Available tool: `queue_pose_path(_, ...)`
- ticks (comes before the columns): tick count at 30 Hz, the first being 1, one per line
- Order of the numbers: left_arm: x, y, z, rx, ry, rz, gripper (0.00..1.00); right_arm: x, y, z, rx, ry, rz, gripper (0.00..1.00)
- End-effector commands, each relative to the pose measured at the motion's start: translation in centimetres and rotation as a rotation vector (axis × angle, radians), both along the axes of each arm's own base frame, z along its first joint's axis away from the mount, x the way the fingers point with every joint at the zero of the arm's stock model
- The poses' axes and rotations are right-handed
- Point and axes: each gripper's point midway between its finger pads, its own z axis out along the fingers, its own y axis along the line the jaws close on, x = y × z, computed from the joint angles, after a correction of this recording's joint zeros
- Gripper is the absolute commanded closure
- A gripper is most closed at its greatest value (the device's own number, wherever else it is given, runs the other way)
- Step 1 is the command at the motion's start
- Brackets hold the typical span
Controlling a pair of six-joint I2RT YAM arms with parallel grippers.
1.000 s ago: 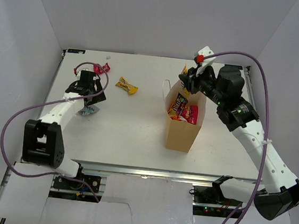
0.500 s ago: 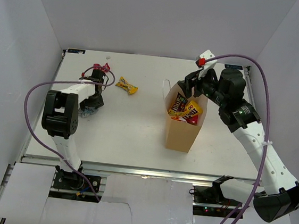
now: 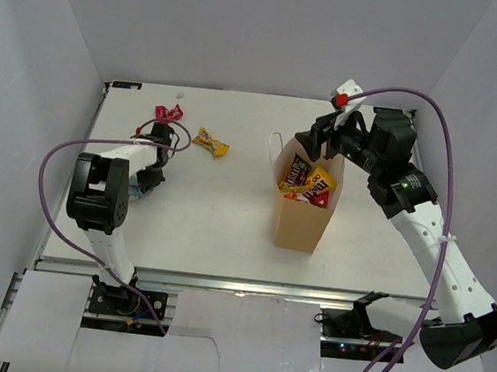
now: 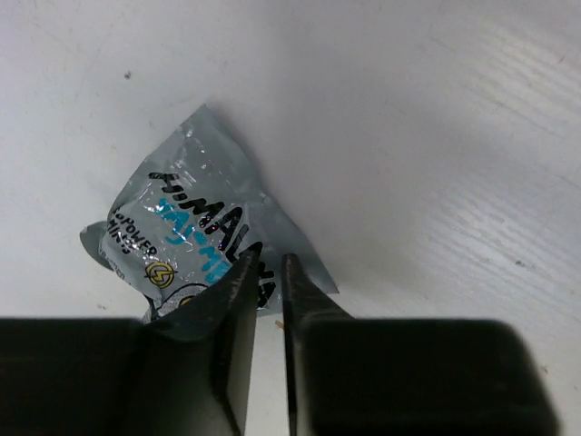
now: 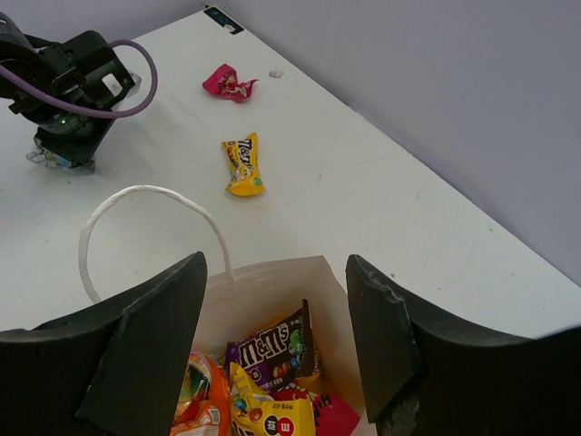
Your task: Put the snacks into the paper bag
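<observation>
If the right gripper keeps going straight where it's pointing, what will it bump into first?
Probably the paper bag's white handle. The right gripper points nearly level across the bag's open top, and the handle lies just ahead, though depth is hard to judge.

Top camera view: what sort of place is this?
Probably a robot lab test booth: plain white walls enclose a white table, and a left arm and right arm, both cabled, flank a tan kraft paper bag.
</observation>
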Motion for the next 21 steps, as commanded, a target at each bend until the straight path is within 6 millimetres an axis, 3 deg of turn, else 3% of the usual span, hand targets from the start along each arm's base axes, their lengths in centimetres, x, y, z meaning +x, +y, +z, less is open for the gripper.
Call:
queue_pose_path(1, -3.1, -1.9, -1.8, -0.127, 0.093, -0.019, 0.78, -0.4, 0.0, 3.7, 0.058, -0.077, 0.014, 0.31)
queue_pose_path(2, -2.9, -2.2, -1.7, -0.145, 0.079, -0.024, 0.85, -0.5, 0.0, 3.7, 0.060, -0.077, 0.019, 0.31)
queue_pose_path(4, -2.2, -3.2, -0.5, -0.205, 0.028, -0.044, 0.89, -0.6, 0.0, 3.8, 0.062, -0.080, 0.023, 0.31)
queue_pose_path(6, -1.1, -3.8, 1.0, -0.237, -0.032, -0.060, 0.89, -0.7, 0.0, 3.9, 0.064, -0.080, 0.028, 0.31)
queue_pose_path(7, -0.4, -3.9, 2.7, -0.242, -0.086, -0.063, 0.82, -0.8, 0.0, 3.9, 0.065, -0.079, 0.031, 0.31)
queue_pose_path(8, 0.0, -3.7, 3.9, -0.234, -0.122, -0.052, 0.71, -0.9, 0.1, 4.0, 0.066, -0.080, 0.036, 0.31)
queue_pose_path(9, 0.6, -3.5, 5.2, -0.229, -0.172, -0.011, 0.41, -1.0, 0.2, 4.0, 0.068, -0.078, 0.043, 0.31)
queue_pose_path(11, 0.1, -1.8, 8.3, -0.171, -0.267, 0.096, 0.08, -1.1, 0.2, 3.9, 0.070, -0.076, 0.049, 0.31)
queue_pose_path(12, -0.3, -1.3, 8.8, -0.193, -0.315, 0.204, 0.02, -1.1, 0.2, 3.9, 0.071, -0.075, 0.049, 0.31)
queue_pose_path(15, -2.0, -0.5, 10.1, -0.282, -0.399, 0.383, 0.02, -1.2, 0.2, 3.8, 0.077, -0.073, 0.052, 0.30)
queue_pose_path(19, -4.9, 0.2, 7.5, -0.440, -0.386, 0.718, 0.02, -1.2, 0.3, 3.6, 0.083, -0.066, 0.057, 0.31)
queue_pose_path(21, -5.0, 0.3, 6.6, -0.535, -0.369, 0.793, 0.06, -1.3, 0.4, 3.7, 0.090, -0.065, 0.061, 0.30)
